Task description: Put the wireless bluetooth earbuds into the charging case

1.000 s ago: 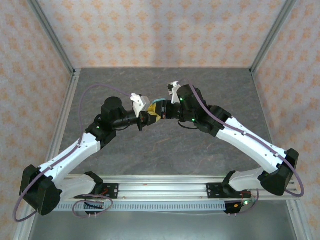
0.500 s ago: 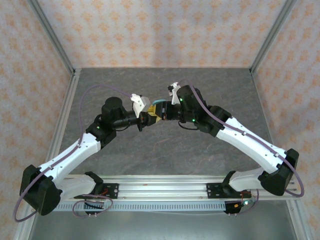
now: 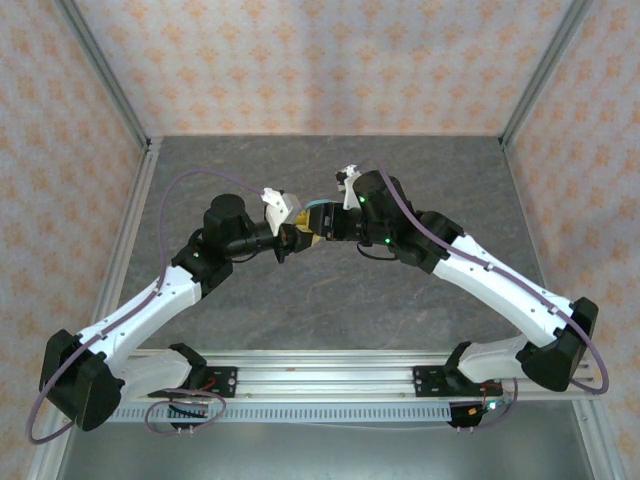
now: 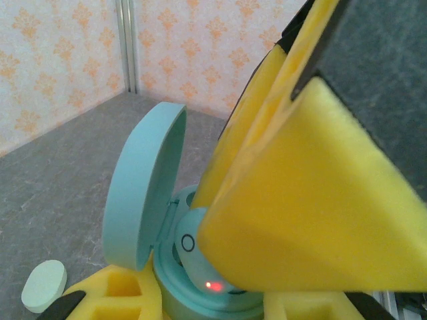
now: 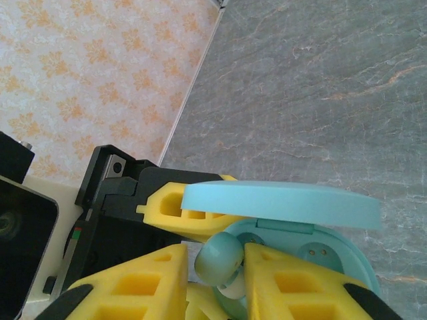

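The teal charging case [image 4: 143, 190] stands with its lid open, held above the table. My left gripper [image 4: 207, 305] is shut on its base, and its yellow pads [image 4: 110, 300] press both sides. A pale blue earbud [image 5: 220, 259] sits in the case's left well, and a red light glows on it [image 4: 213, 285]. My right gripper [image 5: 215, 280] straddles this earbud with its jaws slightly open. One pad [image 5: 293, 280] touches it and the other [image 5: 140, 283] stands just clear. The second well [image 5: 317, 252] is bare. Both grippers meet at mid-table [image 3: 305, 230].
A small whitish mint-green rounded piece [image 4: 43, 285] lies on the grey table [image 5: 320, 87] below and left of the case. Patterned walls [image 3: 320, 60] with metal posts close in the workspace on three sides.
The right gripper's jaws have parted a little around the earbud. Both arms and the case have stayed where they were.
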